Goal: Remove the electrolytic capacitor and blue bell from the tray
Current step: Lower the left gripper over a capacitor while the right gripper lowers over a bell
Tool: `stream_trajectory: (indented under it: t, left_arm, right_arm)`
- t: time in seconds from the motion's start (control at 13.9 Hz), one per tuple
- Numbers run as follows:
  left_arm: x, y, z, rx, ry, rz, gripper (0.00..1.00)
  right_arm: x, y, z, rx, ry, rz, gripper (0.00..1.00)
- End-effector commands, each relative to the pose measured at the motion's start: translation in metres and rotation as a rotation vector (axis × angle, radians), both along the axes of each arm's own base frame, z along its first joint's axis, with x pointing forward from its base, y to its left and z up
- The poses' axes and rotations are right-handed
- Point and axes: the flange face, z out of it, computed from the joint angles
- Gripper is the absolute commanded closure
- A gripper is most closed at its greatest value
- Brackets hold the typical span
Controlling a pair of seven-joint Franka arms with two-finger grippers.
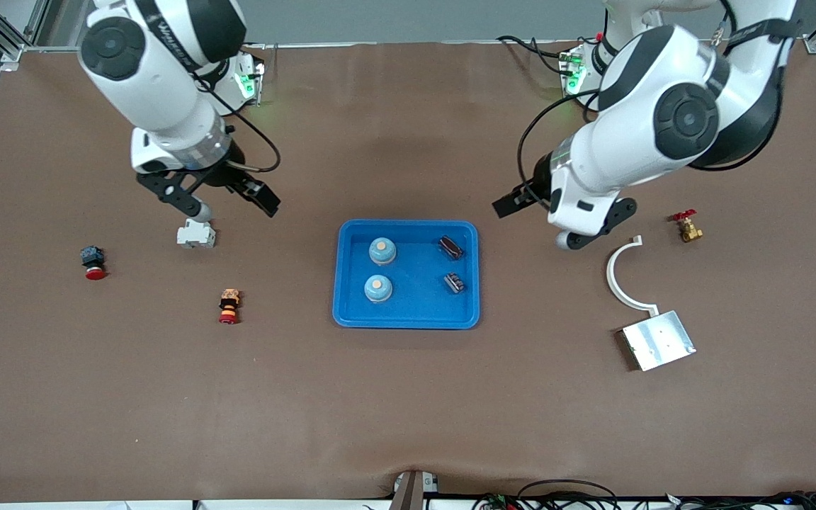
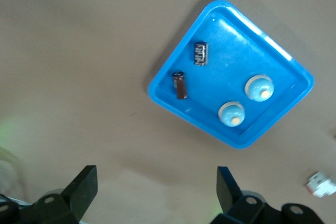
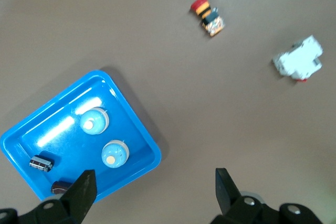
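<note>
Both claws hang wide and empty above bare tabletop, one at each end of the blue tray. Neither touches anything.

Left claw hovers just off the tray's end toward the left arm. The two dark electrolytic capacitors lie in the tray on that same side: one capacitor close under the rim nearest this claw, the second capacitor beside it, toward the front camera. In the left wrist view the fingers stand far apart with nothing between them.

Right claw hangs over the tabletop just off the tray's end, well away from a small white block. The two blue bells sit on the tray's side toward this claw. Its fingers are spread just as wide.

Judged from here, nothing has left the tray yet, so the step is the approach. It would go best with each arm taking the pieces on its own side. A capacitor is small and round, so the fingers should close across its body, not its ends, and come down clear of the rim. A bell is domed, so grip it low around its base.
</note>
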Motion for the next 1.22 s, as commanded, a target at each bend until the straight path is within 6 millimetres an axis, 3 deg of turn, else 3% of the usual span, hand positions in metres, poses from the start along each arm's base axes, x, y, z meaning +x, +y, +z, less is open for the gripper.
stream_trajectory:
  t: [0.0,0.36,0.72,0.94,1.15]
  left_arm:
    - [0.008,-0.034,-0.033,0.047,-0.021,0.063,0.00]
    - [0.025,-0.056,-0.110,0.086,-0.015,0.154,0.00]
    - [0.024,-0.082,-0.194,0.203,-0.040,0.196,0.00]
    - [0.025,-0.087,-0.226,0.218,-0.048,0.256,0.00]
    - [0.021,-0.092,-0.242,0.223,-0.028,0.251,0.00]
  right_arm:
    - [-0.002,0.025,-0.023,0.007,0.011,-0.048,0.00]
    - [-0.003,0.064,-0.065,0.005,0.013,-0.093,0.00]
    - [-0.004,0.101,-0.119,0.004,0.005,-0.142,0.00]
    - [-0.008,0.125,-0.152,0.001,0.001,-0.164,0.00]
    - [-0.007,0.138,-0.177,-0.002,0.004,-0.182,0.00]
